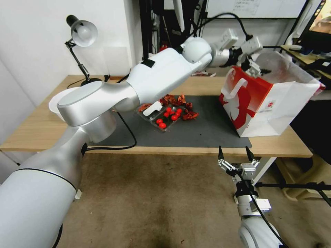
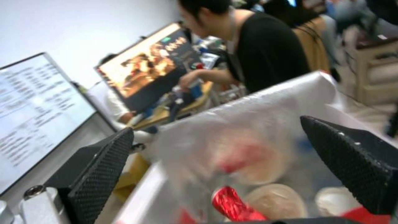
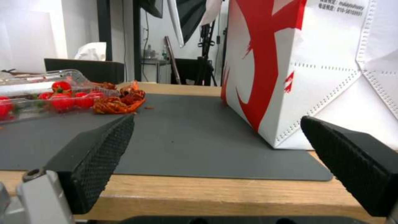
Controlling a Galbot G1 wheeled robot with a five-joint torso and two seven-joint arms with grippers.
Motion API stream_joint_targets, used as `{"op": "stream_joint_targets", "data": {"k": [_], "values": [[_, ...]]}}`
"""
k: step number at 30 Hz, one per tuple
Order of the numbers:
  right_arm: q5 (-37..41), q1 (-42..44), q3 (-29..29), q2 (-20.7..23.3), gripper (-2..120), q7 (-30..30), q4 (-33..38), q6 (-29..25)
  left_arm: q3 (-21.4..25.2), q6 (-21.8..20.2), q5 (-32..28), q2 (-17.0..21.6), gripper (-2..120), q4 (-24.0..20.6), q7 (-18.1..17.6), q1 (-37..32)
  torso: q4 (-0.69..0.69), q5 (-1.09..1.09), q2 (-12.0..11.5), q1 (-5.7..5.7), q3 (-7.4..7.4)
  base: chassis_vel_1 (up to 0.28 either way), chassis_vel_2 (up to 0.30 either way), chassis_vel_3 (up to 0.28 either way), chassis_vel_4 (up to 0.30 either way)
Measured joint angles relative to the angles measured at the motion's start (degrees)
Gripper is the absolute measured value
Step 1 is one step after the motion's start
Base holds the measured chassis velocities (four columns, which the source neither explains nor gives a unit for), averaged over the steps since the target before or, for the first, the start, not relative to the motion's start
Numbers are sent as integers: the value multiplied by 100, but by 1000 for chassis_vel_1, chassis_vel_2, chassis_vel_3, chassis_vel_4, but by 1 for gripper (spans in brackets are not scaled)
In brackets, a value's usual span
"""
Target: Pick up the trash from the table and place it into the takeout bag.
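The red-and-white takeout bag (image 1: pixel 262 103) stands on the right end of the dark grey mat (image 1: pixel 193 134) on the table (image 1: pixel 38 131). My left arm reaches across the table. Its gripper (image 1: pixel 257 70) hangs open over the bag's mouth with nothing between the fingers. In the left wrist view the left gripper (image 2: pixel 215 127) looks down through the clear liner (image 2: pixel 257 118) at trash in the bag: a crushed red can (image 2: pixel 234 205) and a pale round lid (image 2: pixel 275 202). My right gripper (image 1: pixel 233 148) waits open near the table's front edge, facing the takeout bag (image 3: pixel 290 62).
A clear tray of cherry tomatoes (image 1: pixel 165 117) and red scraps (image 1: pixel 176 100) lie mid-mat. A big white bowl (image 1: pixel 55 101) sits at the table's left end behind my arm, and a desk lamp (image 1: pixel 81 34) stands at the back left. A black cable (image 1: pixel 127 137) crosses the mat's left part.
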State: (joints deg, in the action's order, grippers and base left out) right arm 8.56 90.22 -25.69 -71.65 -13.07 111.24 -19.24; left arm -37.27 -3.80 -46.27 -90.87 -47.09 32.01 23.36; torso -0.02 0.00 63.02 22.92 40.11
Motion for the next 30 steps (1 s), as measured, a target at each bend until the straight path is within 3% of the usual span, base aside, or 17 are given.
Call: {"op": "stream_joint_targets", "data": {"k": [5,8,9,13,14,17,22,26,30], "values": [[9,-9,-3,32,100,-6,0,3,156,-17,-114,416,100,-158,-112,-106,3,-1,0,0,0,0,0,0,0],[22,-27,-5,68,100,-18,2,20,307,-9,-120,1043,100,-452,-138,-396,3,-2,0,0,0,0,0,0,0],[22,-27,-5,68,100,-18,2,20,307,-9,-120,1043,100,-452,-138,-396,3,-2,0,0,0,0,0,0,0],[27,-34,-12,81,100,-28,8,43,584,45,21,1790,100,-724,-140,-879,4,-4,0,0,0,0,0,0,0],[27,-34,-12,81,100,-28,8,43,584,45,21,1790,100,-724,-140,-879,4,-4,0,0,0,0,0,0,0],[27,-36,-10,88,100,-29,14,57,839,62,252,2291,100,-796,-224,-1263,4,-4,0,0,0,0,0,0,0],[27,-34,0,91,100,-29,17,60,1068,63,485,2609,100,-771,-401,-1595,4,-4,0,1,0,0,0,0,0],[26,-34,3,91,100,-29,22,64,1281,-79,654,2874,100,-816,-901,-1928,1,-1,0,0,0,0,0,0,0],[24,-32,6,83,100,-29,25,66,1444,-129,691,3030,100,-890,-1103,-2128,1,-1,0,0,0,0,0,0,0]]}}
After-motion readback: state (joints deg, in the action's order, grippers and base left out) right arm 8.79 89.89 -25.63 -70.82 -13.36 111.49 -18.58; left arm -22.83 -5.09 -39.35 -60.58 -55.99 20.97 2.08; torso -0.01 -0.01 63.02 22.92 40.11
